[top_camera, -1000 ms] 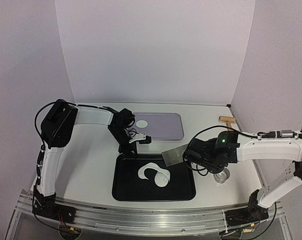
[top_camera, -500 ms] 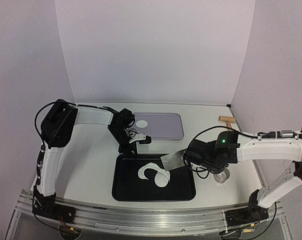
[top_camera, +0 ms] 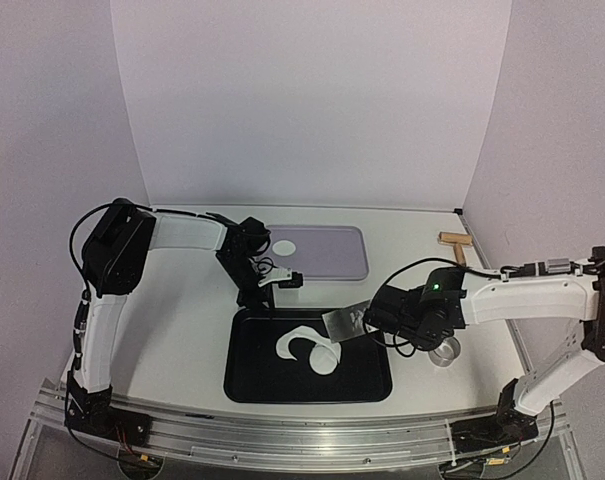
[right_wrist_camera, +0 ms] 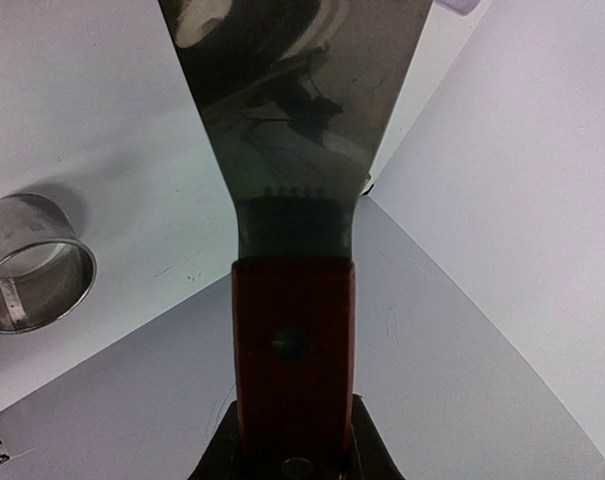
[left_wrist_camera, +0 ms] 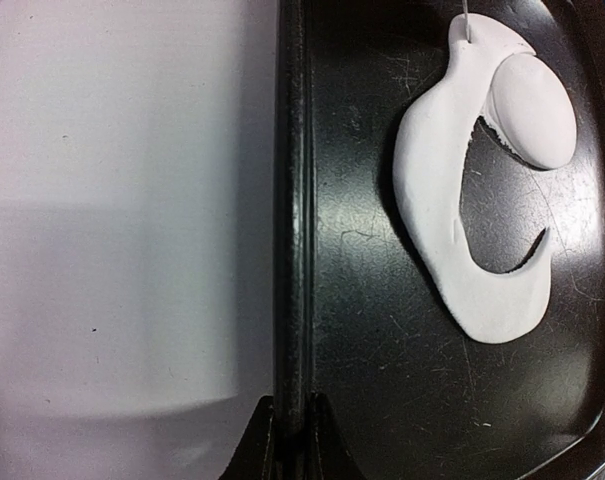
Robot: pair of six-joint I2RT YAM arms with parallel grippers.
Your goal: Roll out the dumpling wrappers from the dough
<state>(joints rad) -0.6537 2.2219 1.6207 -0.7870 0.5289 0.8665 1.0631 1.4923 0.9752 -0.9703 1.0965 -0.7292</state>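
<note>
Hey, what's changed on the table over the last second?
The right pincer, shut on the scraper, tipped the blade down over the right side of the black tray, closer to the dough. Nothing was grasped or released. The left pincer stays clamped on the tray's rim; dough, wrapper and metal ring are unmoved.

The dough and one dumpling wrapper lie touching in the tray; behind the tray a mat bears a second dumpling wrapper, right of it a ring, over its right rim a scraper.
</note>
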